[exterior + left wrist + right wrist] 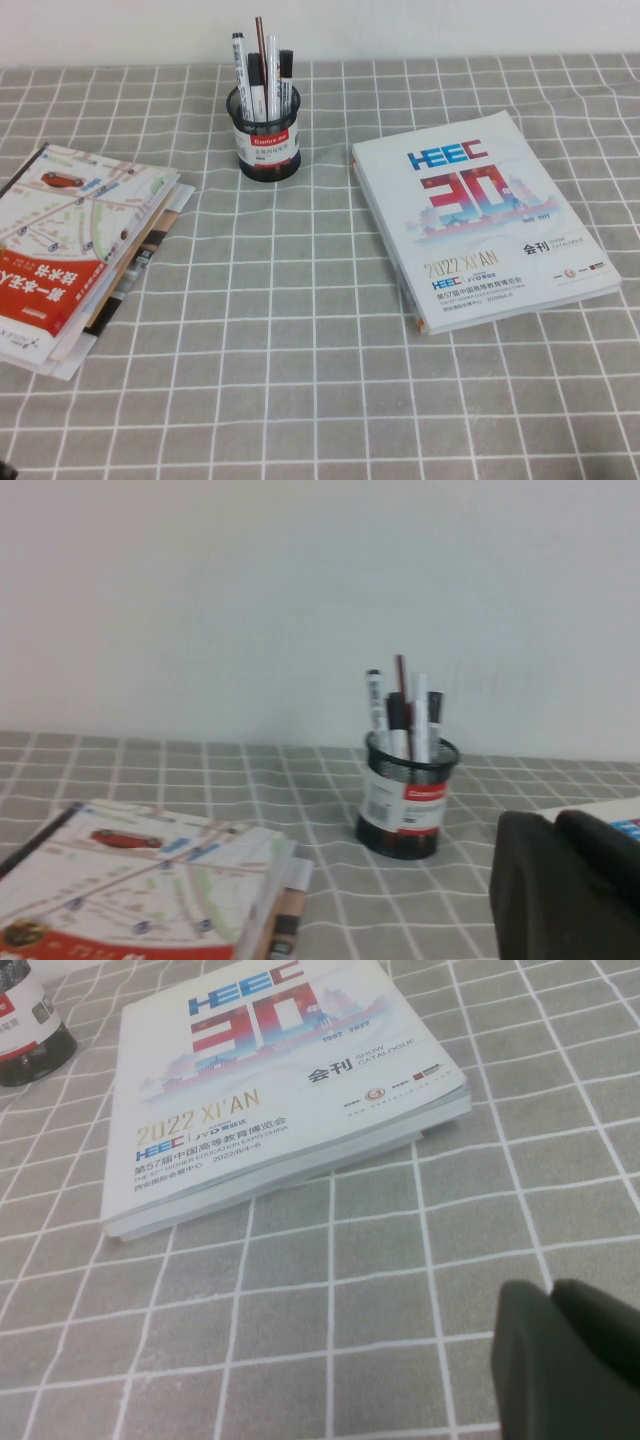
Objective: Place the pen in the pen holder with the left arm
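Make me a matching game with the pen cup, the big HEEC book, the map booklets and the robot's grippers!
Things:
1. pen holder
2. HEEC catalogue
3. map booklets
4. left gripper and right gripper

Places:
A. table's left side
B. only in wrist views, low corner
C. back middle, pens upright inside
D. table's right side

Pairs: 1-C, 2-D, 3-A, 4-B

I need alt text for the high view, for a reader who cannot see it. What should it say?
A black mesh pen holder full of upright pens stands at the back of a grey checked table. A white HEEC catalogue lies to its right, a stack of map booklets to its left. Neither gripper appears in this view.
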Controlling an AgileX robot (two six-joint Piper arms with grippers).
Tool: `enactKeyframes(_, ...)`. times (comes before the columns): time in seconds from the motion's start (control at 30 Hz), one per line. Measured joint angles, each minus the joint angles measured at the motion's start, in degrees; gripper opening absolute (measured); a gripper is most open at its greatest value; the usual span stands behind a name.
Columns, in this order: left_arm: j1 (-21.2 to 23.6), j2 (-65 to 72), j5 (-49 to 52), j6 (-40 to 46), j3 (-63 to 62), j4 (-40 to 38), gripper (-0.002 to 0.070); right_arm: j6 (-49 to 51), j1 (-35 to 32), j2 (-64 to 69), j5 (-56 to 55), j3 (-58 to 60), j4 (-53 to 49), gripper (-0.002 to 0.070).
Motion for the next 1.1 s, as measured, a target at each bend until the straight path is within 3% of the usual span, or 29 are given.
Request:
enactKeyframes(0.13,4.61,-7.57,0.00,9.18,5.10,-9.09,0.0000,0.00,0.12,0.00,0.00,0.00,0.00,-0.0015)
enactKeyframes(0.3,8.80,-12.34,0.59,12.31,9.44,-14.02,0.0000,0.00,0.12,0.00,0.00,0.00,0.00,-0.0015)
enactKeyframes(0.8,9.02,-12.48,22.12,15.17,9.66,-14.97,0.0000,0.00,0.12,0.00,0.00,0.00,0.00,-0.0015)
enactKeyframes(1.1,9.02,-12.48,22.67,15.17,9.70,-14.97,0.0000,0.00,0.12,0.00,0.00,0.00,0.00,-0.0015)
